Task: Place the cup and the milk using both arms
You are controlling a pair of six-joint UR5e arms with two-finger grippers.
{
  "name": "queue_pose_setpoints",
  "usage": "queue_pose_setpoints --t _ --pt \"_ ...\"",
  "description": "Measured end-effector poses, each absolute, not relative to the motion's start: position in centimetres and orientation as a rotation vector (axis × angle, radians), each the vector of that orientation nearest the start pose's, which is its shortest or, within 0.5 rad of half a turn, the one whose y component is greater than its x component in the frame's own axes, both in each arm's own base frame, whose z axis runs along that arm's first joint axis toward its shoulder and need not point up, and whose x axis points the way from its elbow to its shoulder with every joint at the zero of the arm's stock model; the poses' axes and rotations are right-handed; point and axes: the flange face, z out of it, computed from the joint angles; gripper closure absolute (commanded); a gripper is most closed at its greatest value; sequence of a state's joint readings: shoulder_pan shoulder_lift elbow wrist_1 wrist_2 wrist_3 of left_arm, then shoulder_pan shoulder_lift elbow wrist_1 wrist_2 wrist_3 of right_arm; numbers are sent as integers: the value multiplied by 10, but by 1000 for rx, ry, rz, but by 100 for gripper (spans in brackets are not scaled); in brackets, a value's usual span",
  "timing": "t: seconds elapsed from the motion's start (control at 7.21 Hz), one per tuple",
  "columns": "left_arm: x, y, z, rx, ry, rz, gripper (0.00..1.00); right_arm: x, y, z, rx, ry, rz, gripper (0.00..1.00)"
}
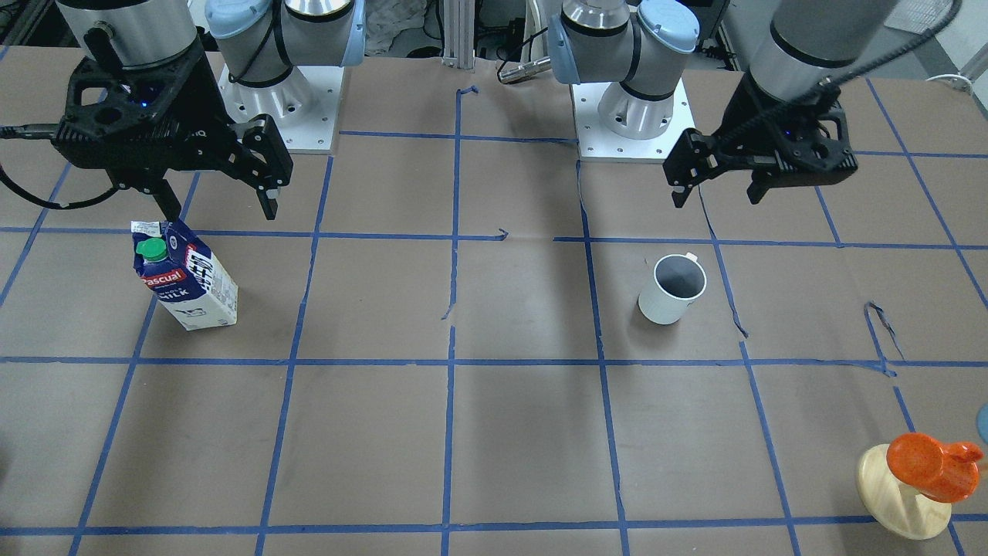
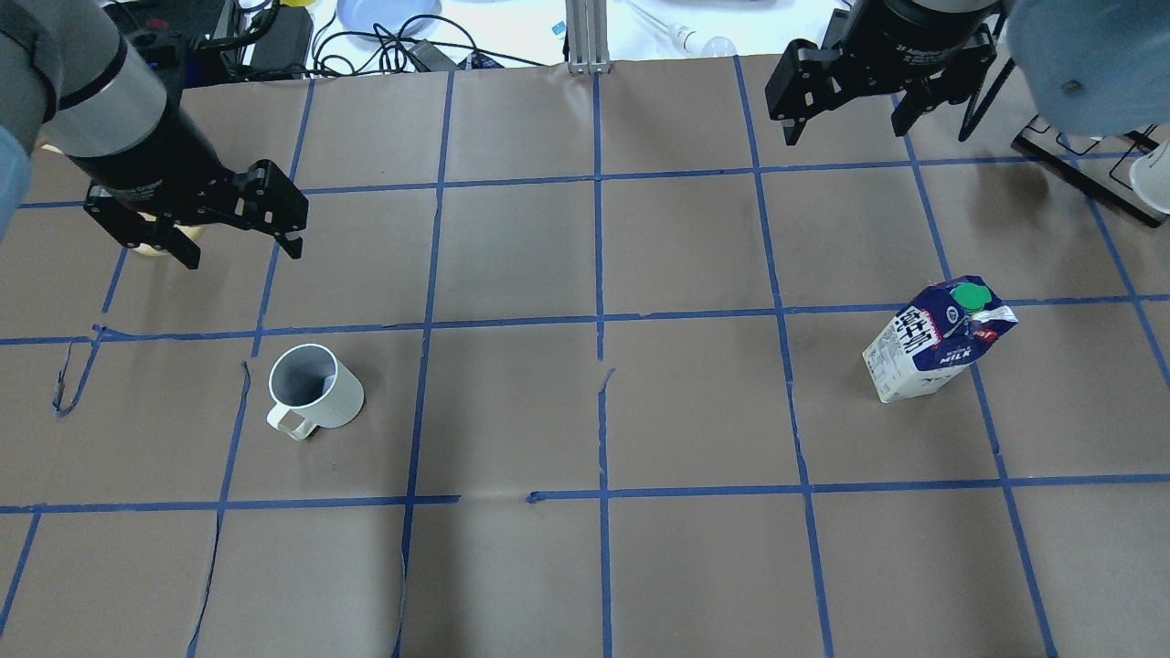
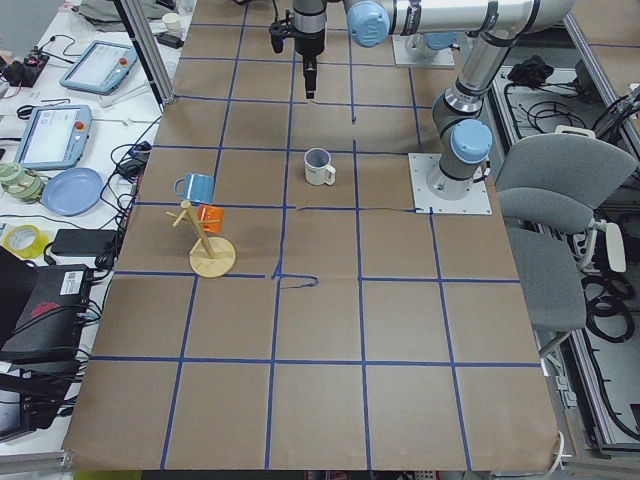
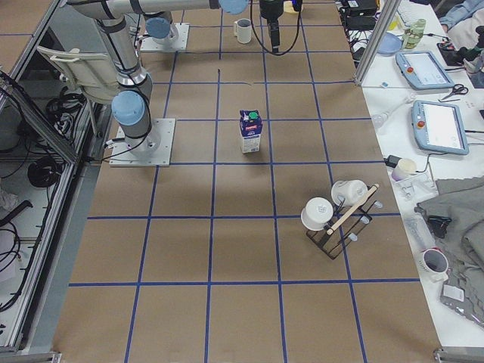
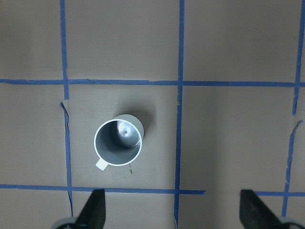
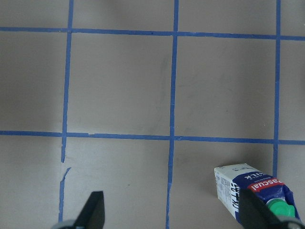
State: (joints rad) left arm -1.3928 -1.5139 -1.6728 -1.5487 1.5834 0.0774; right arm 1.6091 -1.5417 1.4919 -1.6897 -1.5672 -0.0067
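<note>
While cup (image 2: pixel 315 397) sits within one taped square (image 2: pixel 366 457), milk (image 2: pixel 932 343) stands apart.

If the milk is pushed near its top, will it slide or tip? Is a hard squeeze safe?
The milk stands upright, tall over a small base, so a push near the green cap would probably tip it; a low push should slide it. Its walls look like thin carton, so a hard squeeze may dent them.
</note>
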Motion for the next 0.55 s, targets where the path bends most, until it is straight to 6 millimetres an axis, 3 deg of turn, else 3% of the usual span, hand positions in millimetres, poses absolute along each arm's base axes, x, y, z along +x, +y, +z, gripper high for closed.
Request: queue_pose_setpoints --t 0.28,0.55 --pt "16 -486 419 -120 3151 129 0 153 -513 523 -70 3125 -252 0" --pt "41 -483 352 -109 3160 134 0 153 -512 518 -70 3126 -229 0"
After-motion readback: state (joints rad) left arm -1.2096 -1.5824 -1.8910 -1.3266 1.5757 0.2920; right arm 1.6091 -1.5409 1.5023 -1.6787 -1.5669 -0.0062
